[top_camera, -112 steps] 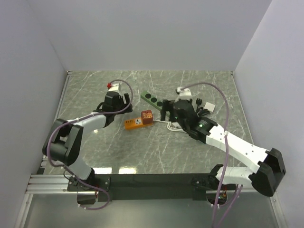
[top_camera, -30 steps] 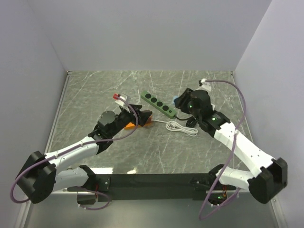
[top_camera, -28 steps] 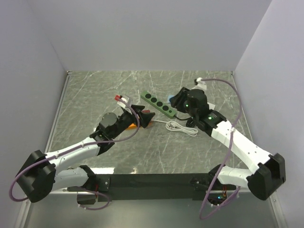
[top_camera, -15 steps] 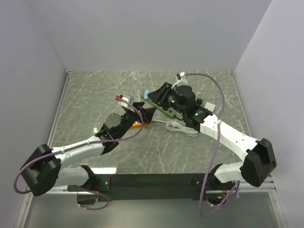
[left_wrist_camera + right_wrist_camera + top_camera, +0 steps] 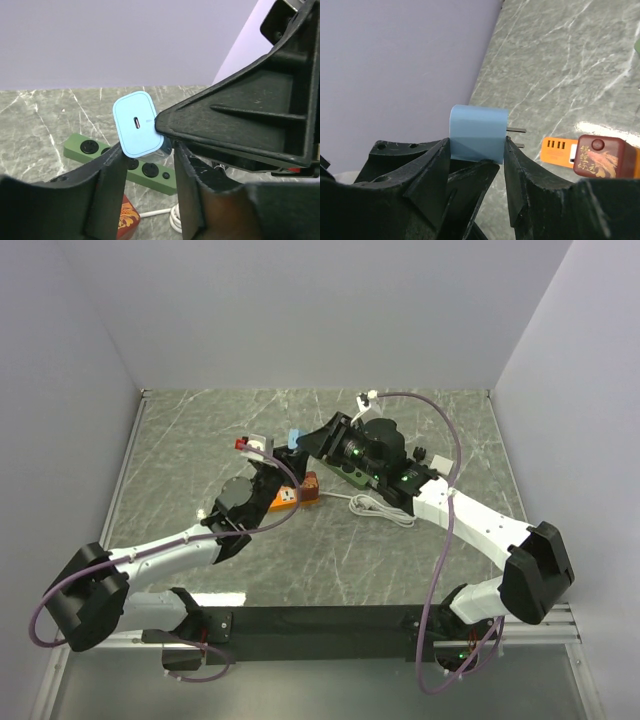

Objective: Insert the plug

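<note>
The plug (image 5: 294,438) is a pale blue block with two metal prongs, held in the air above the table's middle. My right gripper (image 5: 476,150) is shut on it, prongs sticking out sideways past one finger. My left gripper (image 5: 145,160) has come up from below and its jaws are closing around the lower end of the plug (image 5: 136,122), but only the right gripper holds it so far. One left finger (image 5: 465,180) shows under the plug (image 5: 477,131) in the right wrist view. In the top view the left gripper (image 5: 277,458) and right gripper (image 5: 312,442) meet at the plug.
An orange socket block (image 5: 283,498) lies below the grippers with a red-brown adapter (image 5: 311,486) plugged into it. A green power strip (image 5: 150,172) lies behind, partly under the right arm. A coiled white cable (image 5: 380,508) lies to the right. Grey walls enclose three sides.
The right arm has carried the plug leftward from over the green strip to the left gripper. The left gripper has risen to meet it and its jaws are closing around the plug.
</note>
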You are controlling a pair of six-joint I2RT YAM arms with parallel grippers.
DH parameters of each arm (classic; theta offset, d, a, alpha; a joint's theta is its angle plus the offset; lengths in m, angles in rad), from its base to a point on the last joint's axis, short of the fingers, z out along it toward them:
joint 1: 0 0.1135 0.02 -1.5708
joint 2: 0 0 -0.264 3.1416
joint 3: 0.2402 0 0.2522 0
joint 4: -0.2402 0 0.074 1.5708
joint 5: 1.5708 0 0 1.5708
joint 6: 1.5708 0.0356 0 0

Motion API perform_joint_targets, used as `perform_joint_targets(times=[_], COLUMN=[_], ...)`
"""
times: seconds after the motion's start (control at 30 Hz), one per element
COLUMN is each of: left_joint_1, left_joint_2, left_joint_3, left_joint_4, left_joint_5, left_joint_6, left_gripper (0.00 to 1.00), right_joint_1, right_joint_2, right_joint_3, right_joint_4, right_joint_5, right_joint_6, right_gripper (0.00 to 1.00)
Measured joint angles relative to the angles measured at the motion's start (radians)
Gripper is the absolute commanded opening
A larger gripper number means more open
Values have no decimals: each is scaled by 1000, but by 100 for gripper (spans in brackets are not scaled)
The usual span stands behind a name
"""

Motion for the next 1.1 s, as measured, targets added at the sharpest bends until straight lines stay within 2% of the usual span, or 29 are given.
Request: perform_joint_targets(times=[0.1, 0.2, 0.23, 0.33, 0.37, 0.4, 0.43, 0.47, 0.7, 1.0, 1.07, 1.1], left_joint_1=[1, 1, 2, 8, 7, 5, 5, 13, 107, 149, 149, 150], left_joint_2=[1, 1, 1, -2, -2, -11, -16, -29, -150, -218, -218, -218], left_joint_3=[2, 2, 2, -2, -2, -3, -4, -4, -8, -28, -29, -29], left_joint_4=[4, 28, 40, 45, 42, 33, 30, 10, -80, -158, -173, -185], left_joint_5=[-10, -10, -10, -6, 10, 40, 48, 83, 245, 306, 307, 309], left_joint_6=[8, 14, 14, 58, 74, 91, 98, 109, 155, 158, 158, 154], left_gripper=[39, 12, 0, 0, 0, 0, 0, 0, 0, 2, 15, 37], right_joint_1=[0, -3, -6, -8, -5, -5, -5, -13, -135, -201, -219, -230], right_joint_2=[0, 0, 0, 0, 2, 3, 4, 4, -7, -96, -124, -138], right_joint_3=[0, 0, 0, 0, 0, 0, 0, 0, 0, 0, 0, 4], right_joint_4=[11, 31, 45, 72, 76, 77, 79, 80, 74, -6, -40, -64], right_joint_5=[-9, -16, -20, -39, -56, -63, -79, -99, -204, -221, -187, -161], right_joint_6=[9, 16, 16, 5, -2, -13, -30, -50, -143, -254, -280, -294], right_gripper=[0, 1, 4, 33, 53, 64, 64, 71, 73, 76, 78, 79])
